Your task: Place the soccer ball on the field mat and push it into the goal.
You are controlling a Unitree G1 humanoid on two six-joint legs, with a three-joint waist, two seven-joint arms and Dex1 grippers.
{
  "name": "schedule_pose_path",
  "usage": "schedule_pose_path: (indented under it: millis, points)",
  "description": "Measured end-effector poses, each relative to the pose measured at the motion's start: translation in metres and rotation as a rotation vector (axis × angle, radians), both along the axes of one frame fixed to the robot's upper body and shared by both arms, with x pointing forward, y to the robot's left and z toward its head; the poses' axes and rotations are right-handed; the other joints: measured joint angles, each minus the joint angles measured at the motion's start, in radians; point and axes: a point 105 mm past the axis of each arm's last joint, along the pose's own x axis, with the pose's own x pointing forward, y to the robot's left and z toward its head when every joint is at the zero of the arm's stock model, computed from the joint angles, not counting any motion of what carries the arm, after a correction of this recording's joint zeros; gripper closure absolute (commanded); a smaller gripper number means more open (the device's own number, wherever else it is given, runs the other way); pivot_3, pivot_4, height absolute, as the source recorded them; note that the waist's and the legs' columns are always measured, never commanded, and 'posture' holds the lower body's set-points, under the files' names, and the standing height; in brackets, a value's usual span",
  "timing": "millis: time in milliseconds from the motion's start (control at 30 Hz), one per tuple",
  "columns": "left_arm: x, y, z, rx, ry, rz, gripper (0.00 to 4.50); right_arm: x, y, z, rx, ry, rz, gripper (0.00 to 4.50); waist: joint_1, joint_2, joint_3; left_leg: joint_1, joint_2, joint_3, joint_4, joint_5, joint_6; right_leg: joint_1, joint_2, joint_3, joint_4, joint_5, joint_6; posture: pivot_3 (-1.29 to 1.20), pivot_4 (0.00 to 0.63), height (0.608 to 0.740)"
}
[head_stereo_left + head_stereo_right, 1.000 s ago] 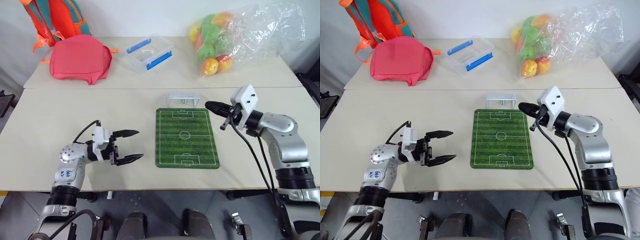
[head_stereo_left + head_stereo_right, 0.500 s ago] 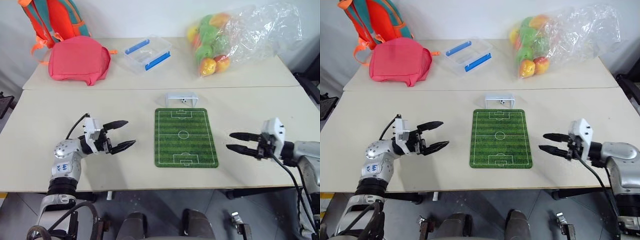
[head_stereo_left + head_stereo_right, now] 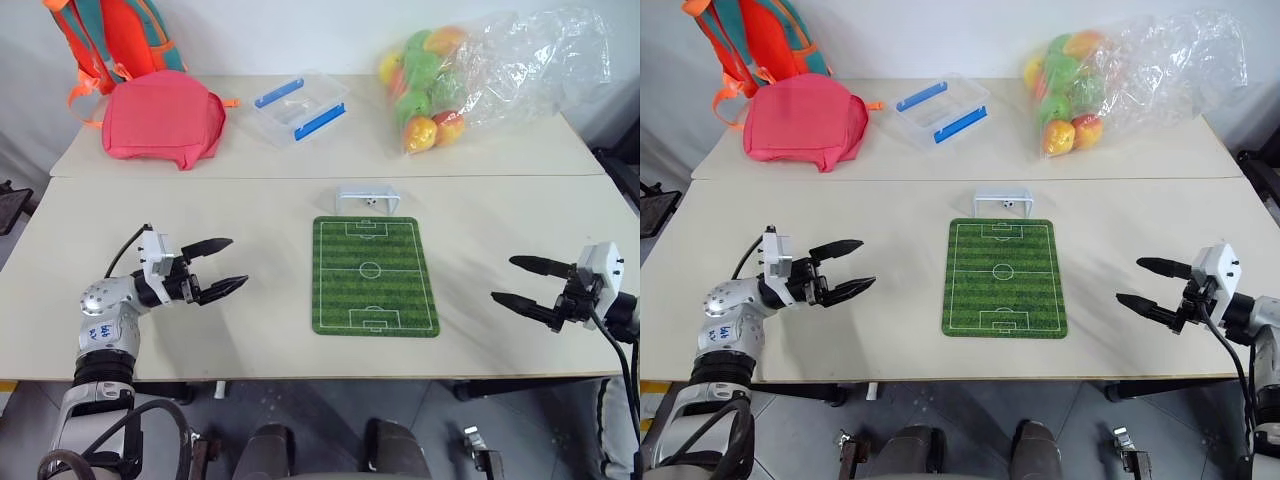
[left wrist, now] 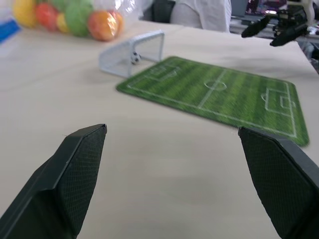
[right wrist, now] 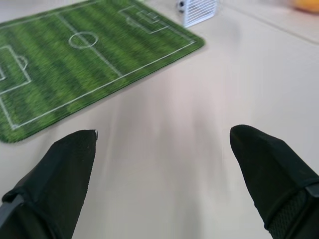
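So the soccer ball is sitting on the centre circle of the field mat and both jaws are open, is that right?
Not quite. The soccer ball is not on the centre circle; it sits inside the goal at the far end of the field mat, as the left eye view shows. Both the left gripper and right gripper do have open jaws.

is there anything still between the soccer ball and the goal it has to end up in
Nothing visible does. The soccer ball already sits inside the goal, just past the far end of the field mat. Both the left gripper and right gripper hang open at the sides, apart from the mat.
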Motion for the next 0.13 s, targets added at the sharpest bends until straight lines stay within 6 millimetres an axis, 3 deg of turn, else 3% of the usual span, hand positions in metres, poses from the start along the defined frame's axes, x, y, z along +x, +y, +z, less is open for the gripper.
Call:
schedule_pose_path:
  millis: [133]
  points:
    - [0.0000, -0.0002, 0.0003, -0.022, -0.004, 0.004, 0.00, -0.0035, -0.0032, -0.0033, 0.010, 0.008, -0.039, 0.04, 0.000, 0.000, 0.000, 0.000, 0.000, 0.000, 0.000, 0.000, 0.000, 0.000, 0.000, 0.000, 0.000, 0.000, 0.000, 0.00, 0.150, 0.740]
